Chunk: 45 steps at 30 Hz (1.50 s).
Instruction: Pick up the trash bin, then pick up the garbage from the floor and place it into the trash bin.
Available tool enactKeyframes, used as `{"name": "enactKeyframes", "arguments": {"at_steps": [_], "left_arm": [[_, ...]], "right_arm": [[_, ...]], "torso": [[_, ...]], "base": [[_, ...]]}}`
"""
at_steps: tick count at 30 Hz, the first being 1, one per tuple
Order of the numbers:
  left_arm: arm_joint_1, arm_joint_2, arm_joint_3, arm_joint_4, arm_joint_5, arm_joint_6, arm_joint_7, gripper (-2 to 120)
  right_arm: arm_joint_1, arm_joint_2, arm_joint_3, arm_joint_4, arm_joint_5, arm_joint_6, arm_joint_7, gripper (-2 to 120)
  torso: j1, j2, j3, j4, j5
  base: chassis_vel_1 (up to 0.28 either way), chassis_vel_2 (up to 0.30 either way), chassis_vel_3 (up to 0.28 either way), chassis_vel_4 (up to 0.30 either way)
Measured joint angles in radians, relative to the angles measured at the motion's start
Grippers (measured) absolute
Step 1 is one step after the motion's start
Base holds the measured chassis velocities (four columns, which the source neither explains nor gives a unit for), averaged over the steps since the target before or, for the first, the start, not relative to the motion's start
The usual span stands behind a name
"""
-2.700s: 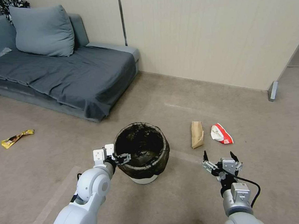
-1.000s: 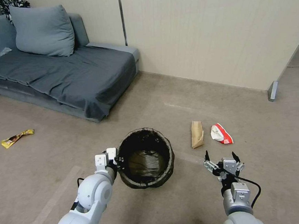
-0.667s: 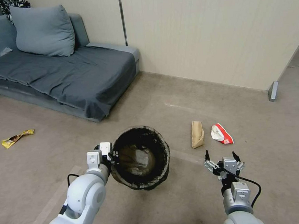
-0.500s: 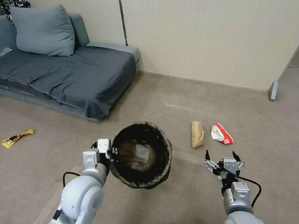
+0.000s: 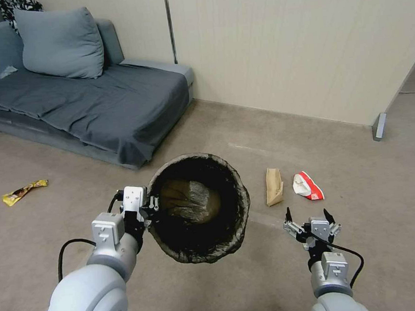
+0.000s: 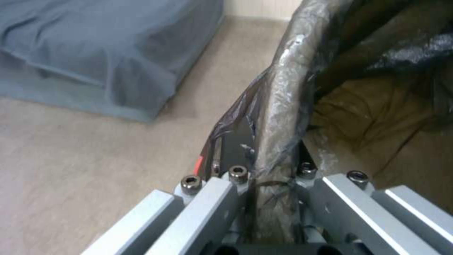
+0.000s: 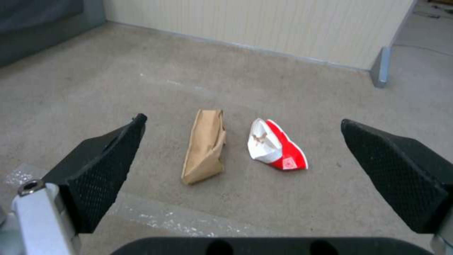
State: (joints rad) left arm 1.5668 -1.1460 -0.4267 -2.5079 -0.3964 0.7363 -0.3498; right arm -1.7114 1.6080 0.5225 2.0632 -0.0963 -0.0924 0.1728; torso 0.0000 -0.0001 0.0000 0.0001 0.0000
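Left gripper (image 5: 150, 211), lower left of frame: clamped on rim of trash bin (image 5: 203, 251), held clear of floor (image 5: 243, 124) at centre. Right gripper (image 5: 307, 215), lower right: fingers apart, hovering. Garbage: brown paper bag (image 5: 273, 186), red-and-white packet (image 5: 307, 186), centre right. Sofa (image 5: 79, 103), upper left.

Grey sofa (image 5: 83, 103) at upper left of the frame with a grey cushion (image 5: 59, 42), beige wall (image 5: 299, 43) behind, carpeted floor (image 5: 215, 126) below

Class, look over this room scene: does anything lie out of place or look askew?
Yes. Litter lies on the floor: a brown paper bag, a crushed red-and-white packet, a yellow wrapper. The trash bin hangs tilted in the left gripper.
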Motion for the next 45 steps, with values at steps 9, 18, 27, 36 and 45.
{"name": "enactKeyframes", "arguments": {"at_steps": [9, 18, 27, 36, 45], "left_arm": [[0.015, -0.024, -0.003, 0.001, 0.034, 0.000, -0.003, 0], [0.009, -0.031, -0.002, 0.004, 0.035, -0.001, -0.004, 0], [0.005, -0.028, 0.001, 0.006, 0.035, -0.001, -0.004, 0], [0.006, -0.029, 0.004, 0.007, 0.045, -0.001, -0.004, 0], [0.006, -0.032, 0.002, 0.007, 0.050, -0.001, -0.002, 0]], "right_arm": [[-0.007, 0.000, 0.006, 0.008, -0.008, 0.015, -0.008, 100], [-0.004, 0.000, 0.017, 0.012, 0.001, 0.029, -0.020, 100], [0.007, 0.000, 0.014, 0.008, -0.001, 0.030, -0.027, 100], [0.004, 0.000, 0.012, 0.008, -0.001, 0.028, -0.024, 100], [0.005, 0.000, 0.015, 0.006, 0.004, 0.026, -0.022, 100]], "torso": [[0.000, 0.000, 0.000, -0.0001, 0.0001], [0.000, 0.000, 0.000, -0.0002, 0.0001], [0.000, 0.000, 0.000, -0.0001, 0.0001], [0.000, 0.000, 0.000, -0.0001, 0.0001], [0.000, 0.000, 0.000, -0.0001, 0.0000]], "base": [[0.000, 0.000, 0.000, 0.000], [0.000, 0.000, 0.000, 0.000], [-0.024, 0.023, 0.030, -0.024], [-0.105, 0.101, 0.098, -0.083], [-0.062, 0.046, 0.047, -0.057]]}}
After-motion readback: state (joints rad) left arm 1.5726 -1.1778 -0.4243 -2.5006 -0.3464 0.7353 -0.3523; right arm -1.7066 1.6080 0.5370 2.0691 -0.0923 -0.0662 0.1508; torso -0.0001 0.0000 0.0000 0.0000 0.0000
